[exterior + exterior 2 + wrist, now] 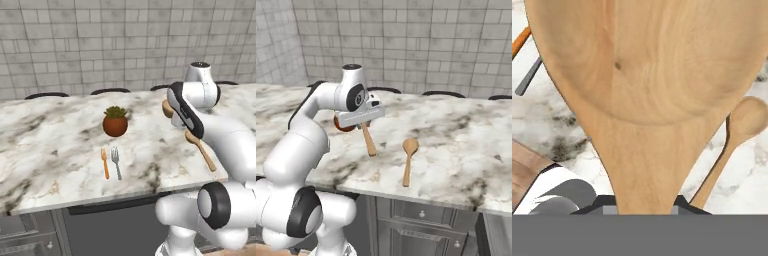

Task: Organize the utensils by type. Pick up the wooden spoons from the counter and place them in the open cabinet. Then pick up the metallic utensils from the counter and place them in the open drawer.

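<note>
Because the jaws are clamped on the handle neck of one wooden spoon (647,85), lifted clear above the table (456,130), the rigid, light utensil should carry without flexing. Its smooth handle may pivot; a second spoon (408,160) lies on the table.

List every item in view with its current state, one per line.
Pincer: shut on the held wooden spoon.
Held wooden spoon: lifted off the counter, handle roughly level.
Second wooden spoon: lying flat on the counter.
Orange fork: lying flat beside the grey fork.
Grey fork: lying flat.
Potted plant: upright behind the forks.
</note>
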Robot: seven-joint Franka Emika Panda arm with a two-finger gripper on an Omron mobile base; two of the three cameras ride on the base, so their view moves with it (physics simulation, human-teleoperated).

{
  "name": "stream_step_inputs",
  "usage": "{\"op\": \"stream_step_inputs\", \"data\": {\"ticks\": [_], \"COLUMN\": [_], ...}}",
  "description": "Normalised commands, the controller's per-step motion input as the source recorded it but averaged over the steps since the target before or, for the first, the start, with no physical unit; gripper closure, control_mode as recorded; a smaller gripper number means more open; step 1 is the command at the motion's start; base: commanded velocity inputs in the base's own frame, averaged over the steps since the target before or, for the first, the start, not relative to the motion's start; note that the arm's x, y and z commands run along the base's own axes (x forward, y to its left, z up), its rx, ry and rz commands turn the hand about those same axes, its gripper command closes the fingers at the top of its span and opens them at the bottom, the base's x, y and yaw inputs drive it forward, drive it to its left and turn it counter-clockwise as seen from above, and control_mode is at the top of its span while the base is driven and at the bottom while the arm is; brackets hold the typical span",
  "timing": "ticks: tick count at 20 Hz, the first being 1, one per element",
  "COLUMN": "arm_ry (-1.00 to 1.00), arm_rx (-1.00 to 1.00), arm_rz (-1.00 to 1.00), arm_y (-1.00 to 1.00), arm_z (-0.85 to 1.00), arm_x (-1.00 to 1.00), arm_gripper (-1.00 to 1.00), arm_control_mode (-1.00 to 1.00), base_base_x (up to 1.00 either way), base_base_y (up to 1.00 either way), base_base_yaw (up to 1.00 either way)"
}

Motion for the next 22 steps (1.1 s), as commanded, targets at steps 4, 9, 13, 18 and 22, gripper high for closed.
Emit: {"op": "stream_step_inputs", "data": {"ticks": [4,9,13,18,22], "arm_ry": [0.0,0.0,0.0,0.0,0.0], "arm_rx": [0.0,0.0,0.0,0.0,0.0], "arm_rz": [0.0,0.0,0.0,0.0,0.0], "arm_y": [0.0,0.0,0.0,0.0,0.0], "arm_z": [0.0,0.0,0.0,0.0,0.0], "arm_x": [0.0,0.0,0.0,0.0,0.0], "arm_gripper": [1.0,1.0,1.0,1.0,1.0], "arm_control_mode": [1.0,1.0,1.0,1.0,1.0], "base_base_x": [-0.82,-0.49,0.0,0.0,0.0], "base_base_y": [-0.07,-0.11,0.06,0.05,0.03], "base_base_yaw": [0.0,-0.49,-1.0,-1.0,-1.0]}}
